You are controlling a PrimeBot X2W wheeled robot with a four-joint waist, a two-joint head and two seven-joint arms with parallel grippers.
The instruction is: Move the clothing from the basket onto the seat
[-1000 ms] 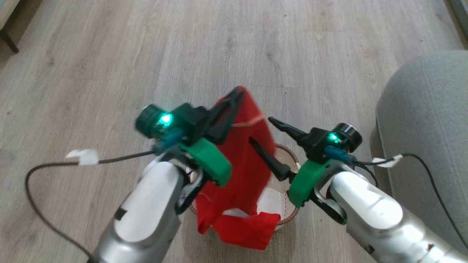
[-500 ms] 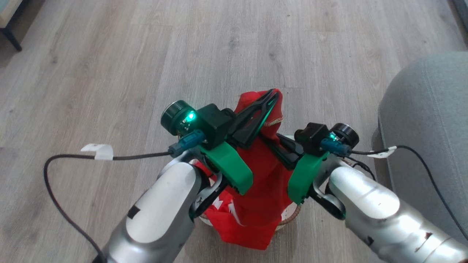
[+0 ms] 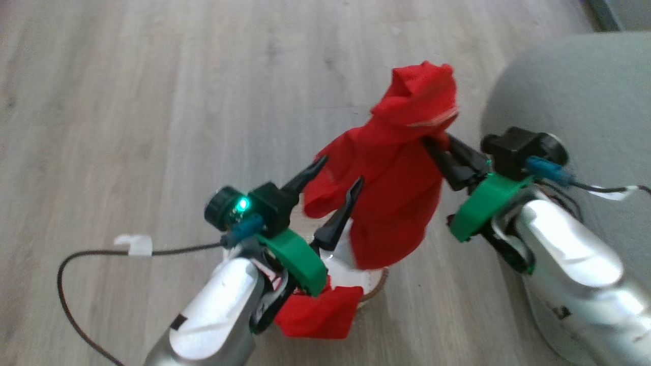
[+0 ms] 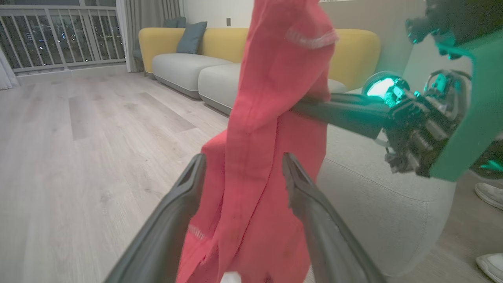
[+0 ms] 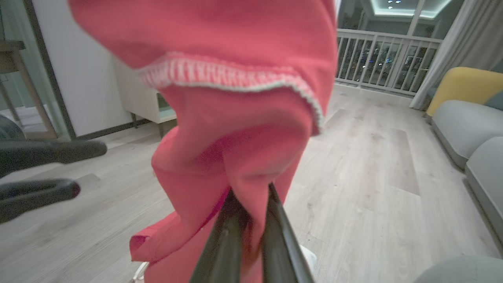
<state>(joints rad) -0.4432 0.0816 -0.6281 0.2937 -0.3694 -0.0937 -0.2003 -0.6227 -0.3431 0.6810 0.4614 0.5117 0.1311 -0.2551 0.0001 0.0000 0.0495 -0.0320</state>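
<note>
We pinch the clothing (image 3: 396,193) tight in our right gripper (image 3: 431,145), hanging above the basket (image 3: 374,287) at six o'clock. Our left gripper (image 3: 342,170) gapes, fingers clear of the cloth. The seat (image 3: 559,86) sits at two o'clock.

Right gripper (image 5: 251,192) pinching a hanging red garment (image 5: 220,129)
Its two dark fingers press together on a fold of the cloth, which drapes above them with a white knitted trim (image 5: 235,78) curving across. To the left, the left gripper (image 5: 90,169) has its fingers apart, clear of the cloth. The pale wood floor (image 5: 373,177) runs to a far railing (image 5: 377,59), with a yellow-backed sofa (image 5: 463,118) at the right.
</note>
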